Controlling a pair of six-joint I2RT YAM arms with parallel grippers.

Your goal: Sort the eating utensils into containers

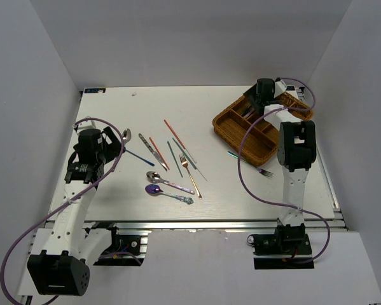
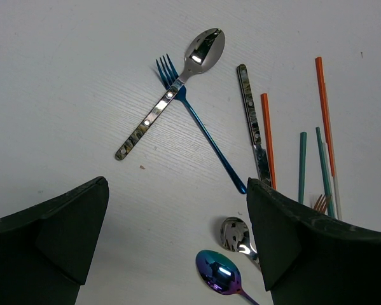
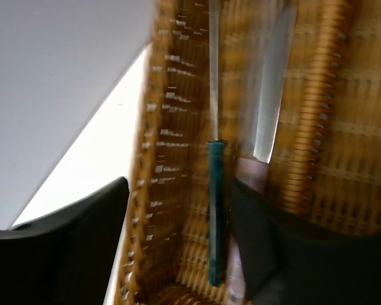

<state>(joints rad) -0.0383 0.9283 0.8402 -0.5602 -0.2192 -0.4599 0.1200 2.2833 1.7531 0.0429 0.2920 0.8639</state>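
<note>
My left gripper (image 1: 106, 147) is open and empty, hovering over the table's left side; in the left wrist view (image 2: 177, 254) nothing lies between its jaws. Ahead of it lie a silver spoon (image 2: 171, 92) crossing a blue fork (image 2: 200, 127), a knife (image 2: 252, 121), orange chopsticks (image 2: 268, 140) and teal chopsticks (image 2: 302, 165), a second silver spoon (image 2: 236, 234) and an iridescent purple spoon (image 2: 219, 272). My right gripper (image 1: 263, 95) is open over the wicker tray (image 1: 231, 130). In the blurred right wrist view, a teal-handled utensil (image 3: 215, 210) and a knife (image 3: 273, 95) lie in the tray (image 3: 171, 127).
A rose-gold fork (image 1: 190, 175) lies mid-table among the chopsticks. A teal-handled fork (image 1: 265, 172) lies on the table by the right arm, just in front of the tray. White walls enclose the table on three sides.
</note>
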